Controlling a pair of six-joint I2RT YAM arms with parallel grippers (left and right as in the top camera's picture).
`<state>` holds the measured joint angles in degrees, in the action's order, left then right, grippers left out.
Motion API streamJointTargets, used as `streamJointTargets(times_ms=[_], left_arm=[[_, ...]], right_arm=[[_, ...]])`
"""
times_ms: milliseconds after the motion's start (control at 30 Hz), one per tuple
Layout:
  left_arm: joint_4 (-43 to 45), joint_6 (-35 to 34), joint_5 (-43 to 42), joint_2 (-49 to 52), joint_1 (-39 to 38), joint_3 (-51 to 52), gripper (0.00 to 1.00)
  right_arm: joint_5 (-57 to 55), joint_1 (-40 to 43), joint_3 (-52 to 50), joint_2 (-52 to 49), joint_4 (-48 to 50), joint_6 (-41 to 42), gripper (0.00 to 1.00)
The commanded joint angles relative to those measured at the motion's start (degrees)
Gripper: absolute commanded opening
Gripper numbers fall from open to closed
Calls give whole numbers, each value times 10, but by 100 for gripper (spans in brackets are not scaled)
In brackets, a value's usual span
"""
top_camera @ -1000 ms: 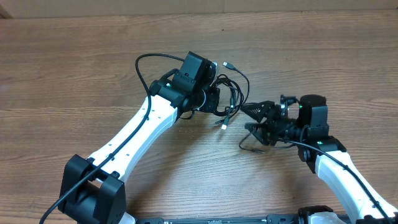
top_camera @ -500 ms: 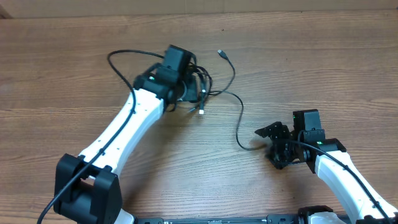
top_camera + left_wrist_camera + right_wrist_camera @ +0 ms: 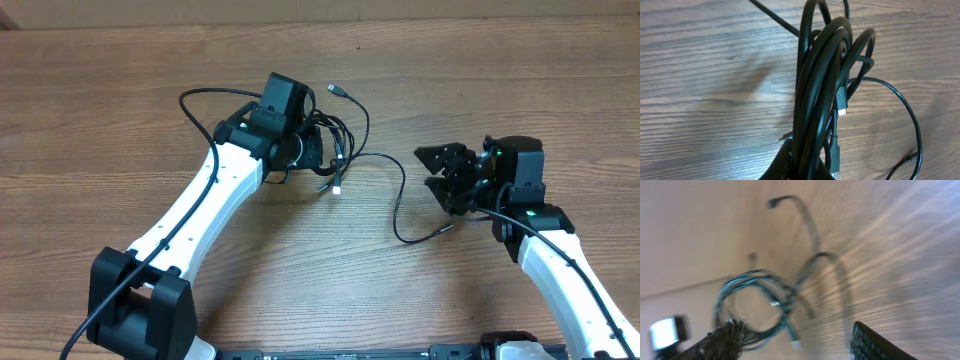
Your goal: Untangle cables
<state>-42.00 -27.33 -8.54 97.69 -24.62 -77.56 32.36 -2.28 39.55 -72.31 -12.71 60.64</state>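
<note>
A bundle of thin black cables (image 3: 335,145) hangs from my left gripper (image 3: 318,152), which is shut on it above the wooden table; in the left wrist view the looped cords (image 3: 825,80) run up from the jaws (image 3: 807,167), with small plugs dangling. One loose strand (image 3: 400,205) curves from the bundle down to a plug end on the table near my right gripper (image 3: 437,172). My right gripper is open and empty, its fingers (image 3: 795,340) apart in the blurred right wrist view, where the bundle (image 3: 757,305) shows ahead.
A thicker black lead (image 3: 205,105) loops from the left arm's wrist. The wooden table (image 3: 120,120) stretches all round; its far edge runs along the top of the overhead view.
My right gripper has moved up and right. The loose strand now lies on the table. My left gripper with the bundle shifted slightly left.
</note>
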Motion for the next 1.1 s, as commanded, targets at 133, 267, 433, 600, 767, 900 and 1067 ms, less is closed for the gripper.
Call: streamJointTargets(times_ms=[133,267,433,600,767,900,1067], left_arm=[[10,6,-42,6,-25,-4,4],[16,41,-78,6,-34,-4,4],[15,55,-106,6,-42,-4,4],[14,55,-106,6,-53,-4,5],[13,55,-106,6,-67,-4,4],[13,55,-106,6,-79,-4,4],[13,56,-106,6,-94,-4,4]], right_arm=[[34,-56,8,4,20,174,41],[-25,-99,8,4,23,227,35],[-56,-143,8,-3,60,264,34],[-73,-158,8,-15,106,276,34],[-87,-158,8,-30,110,322,34],[-88,-158,8,-44,113,330,34],[-103,-157,8,-50,112,330,32]])
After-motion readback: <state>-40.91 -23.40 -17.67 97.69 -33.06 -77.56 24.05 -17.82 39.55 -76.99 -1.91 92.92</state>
